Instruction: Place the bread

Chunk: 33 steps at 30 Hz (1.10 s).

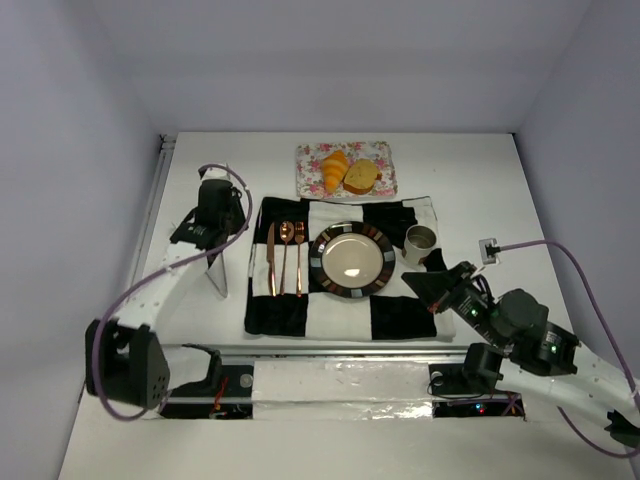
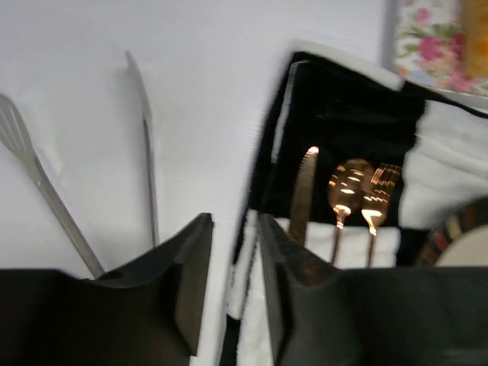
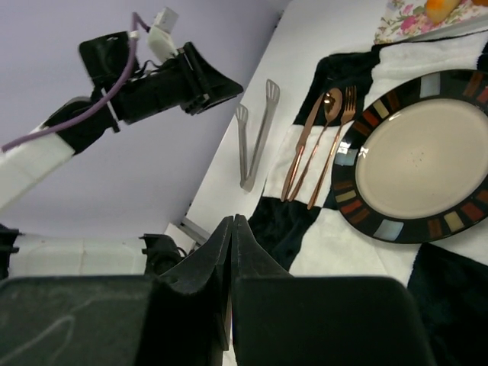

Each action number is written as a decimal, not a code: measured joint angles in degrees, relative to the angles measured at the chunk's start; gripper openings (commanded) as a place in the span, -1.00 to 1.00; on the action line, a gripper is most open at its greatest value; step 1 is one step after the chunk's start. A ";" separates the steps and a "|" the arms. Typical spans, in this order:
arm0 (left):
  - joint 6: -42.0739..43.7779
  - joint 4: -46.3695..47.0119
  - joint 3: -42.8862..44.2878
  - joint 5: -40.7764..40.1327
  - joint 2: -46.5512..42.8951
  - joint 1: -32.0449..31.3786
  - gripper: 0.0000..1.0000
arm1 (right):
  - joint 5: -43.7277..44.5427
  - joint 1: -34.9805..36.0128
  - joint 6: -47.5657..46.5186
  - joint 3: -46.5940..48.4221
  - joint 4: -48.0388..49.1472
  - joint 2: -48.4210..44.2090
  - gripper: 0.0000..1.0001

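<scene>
Two on floral tray: croissant, bread slice.

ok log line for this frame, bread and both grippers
croissant, bread slice: on floral tray | plate: empty | left gripper: open, empty, near tongs | right gripper: shut, empty

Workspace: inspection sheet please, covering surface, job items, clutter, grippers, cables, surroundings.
Surface: white table, checkered mat centred.
Job's things: croissant and bread slice on floral tray beyond the mat; plate bare.
Clutter: cutlery on mat, cup at its right edge, tongs left of it.
Grippers: left gripper open, empty, near tongs; right gripper shut, empty.
Cables: purple left-arm cable and right-arm cable, loose loops.
Surroundings: pale walls; metal rail and electronics along the table's front.
</scene>
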 measured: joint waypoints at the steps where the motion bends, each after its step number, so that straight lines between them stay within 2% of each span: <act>1: -0.11 0.52 0.00 -0.68 2.03 0.76 -0.22 | 0.02 0.00 0.22 -0.26 0.13 -0.04 -0.91; 2: -0.15 1.16 0.00 -1.14 4.24 1.77 -0.14 | 0.02 0.00 0.37 -0.46 0.09 0.02 -0.78; 3: -0.28 1.75 0.00 -1.57 6.25 2.69 -0.14 | 0.04 0.00 0.52 -0.48 0.11 0.28 -0.78; 4: -0.42 2.49 0.00 -1.73 8.35 3.63 -0.11 | 0.07 0.00 0.39 -0.48 0.31 0.85 -0.64; 7: 0.09 3.63 0.70 -2.54 14.64 5.46 -0.10 | 0.07 0.00 0.35 -0.37 0.35 3.61 -0.53; 14: 1.53 4.83 3.87 -4.61 25.92 6.91 -0.11 | -0.59 0.00 0.42 -0.35 1.42 6.97 -0.52; 26: 2.40 5.95 5.09 -5.81 31.78 10.47 -0.14 | -1.64 0.00 0.83 -0.35 3.76 9.42 -0.53; 33: 2.43 6.69 5.22 -4.57 28.92 10.45 -0.16 | -2.01 0.00 1.05 -0.35 3.80 9.35 -0.53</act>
